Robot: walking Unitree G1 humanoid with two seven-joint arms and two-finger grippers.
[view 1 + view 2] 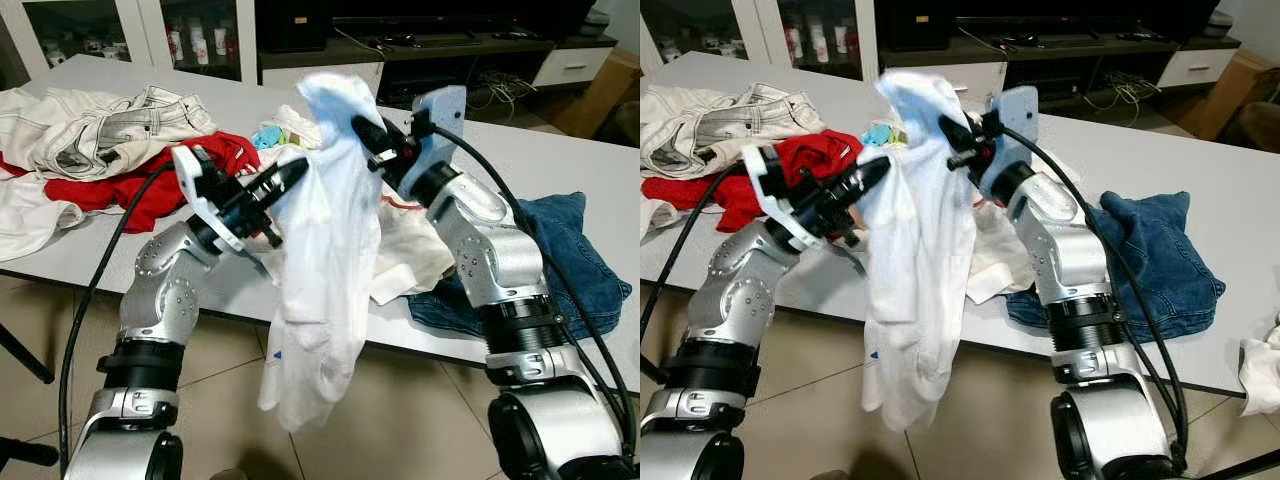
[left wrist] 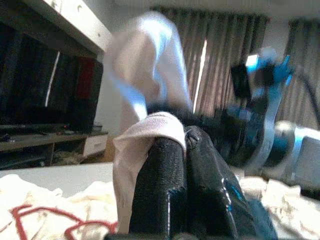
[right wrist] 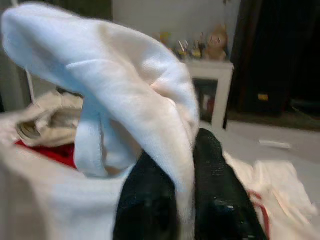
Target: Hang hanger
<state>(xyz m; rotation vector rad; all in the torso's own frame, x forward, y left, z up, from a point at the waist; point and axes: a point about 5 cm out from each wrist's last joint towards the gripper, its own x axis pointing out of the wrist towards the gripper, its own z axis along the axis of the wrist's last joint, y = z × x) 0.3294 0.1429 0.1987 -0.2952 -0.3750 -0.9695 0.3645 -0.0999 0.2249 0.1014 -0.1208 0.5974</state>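
Both grippers hold a white garment (image 1: pixel 325 260) up over the near edge of the white table (image 1: pixel 560 170). The left gripper (image 1: pixel 298 172) pinches its side fold, fingers closed; the right gripper (image 1: pixel 357 125) clamps its top, the rest hanging below the table edge.

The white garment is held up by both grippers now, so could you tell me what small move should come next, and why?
Probably move the grippers apart a little to spread it out: the white garment, pinched by the left gripper and right gripper, hangs bunched past the table edge. I see no hanger.
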